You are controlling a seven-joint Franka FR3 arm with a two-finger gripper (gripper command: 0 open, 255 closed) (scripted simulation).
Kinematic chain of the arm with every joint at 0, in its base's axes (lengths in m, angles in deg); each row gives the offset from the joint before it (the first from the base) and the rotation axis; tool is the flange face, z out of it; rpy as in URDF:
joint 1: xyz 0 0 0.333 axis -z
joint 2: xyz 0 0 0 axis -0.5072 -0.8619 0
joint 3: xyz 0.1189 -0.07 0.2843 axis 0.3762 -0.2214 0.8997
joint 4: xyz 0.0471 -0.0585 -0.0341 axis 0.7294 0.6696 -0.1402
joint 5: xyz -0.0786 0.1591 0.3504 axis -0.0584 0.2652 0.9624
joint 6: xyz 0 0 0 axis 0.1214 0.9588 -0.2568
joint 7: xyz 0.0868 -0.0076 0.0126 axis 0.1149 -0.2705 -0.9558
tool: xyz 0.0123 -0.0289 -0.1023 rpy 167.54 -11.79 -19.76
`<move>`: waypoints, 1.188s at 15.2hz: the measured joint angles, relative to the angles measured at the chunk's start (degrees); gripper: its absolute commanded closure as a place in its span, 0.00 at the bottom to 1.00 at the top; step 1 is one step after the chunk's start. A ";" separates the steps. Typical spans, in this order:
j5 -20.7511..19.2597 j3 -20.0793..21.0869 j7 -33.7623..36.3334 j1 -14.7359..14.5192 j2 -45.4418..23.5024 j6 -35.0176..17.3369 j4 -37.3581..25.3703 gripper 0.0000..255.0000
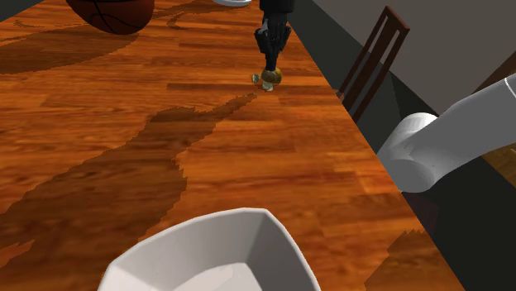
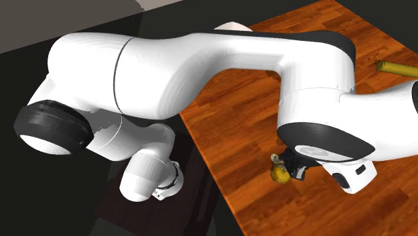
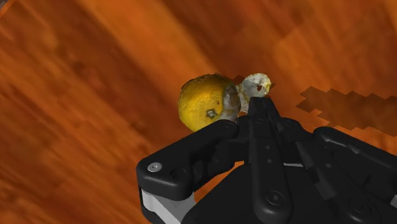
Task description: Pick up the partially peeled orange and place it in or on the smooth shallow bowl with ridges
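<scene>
Wood-grain counter (image 1: 165, 157), chair (image 1: 374, 58) at its edge | orange (image 1: 271, 78) at hand's (image 1: 270, 68) 6 o'clock, shoulder view, at tip | grip: cannot tell

1. Tabletop (image 1: 248, 165): reddish-brown wood grain, laid in plank strips.
2. Orange (image 3: 203, 105): yellow-orange rind, with a pale whitish peeled part.
3. Bowl (image 1: 207, 240): plain white.
4. Gripper (image 1: 269, 66): black with some silver-grey metal parts.
5. Arm (image 2: 201, 67): white with black joints.
6. Basketball (image 1: 112, 12): dark red-brown with black lines.
</scene>
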 measured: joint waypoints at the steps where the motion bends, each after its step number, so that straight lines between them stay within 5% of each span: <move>1: 0.00 0.00 0.00 0.00 0.00 0.00 0.00 0.00; 2: -1.06 -0.85 -2.95 -0.74 0.39 -0.12 0.47 0.00; 5: -6.53 -5.52 -31.89 -5.23 1.50 -1.65 1.75 0.00; 7: -7.82 -6.67 -39.78 -6.30 2.13 -3.21 3.54 0.00; 18: -8.26 -7.02 -42.69 -6.71 3.16 -7.98 9.20 0.00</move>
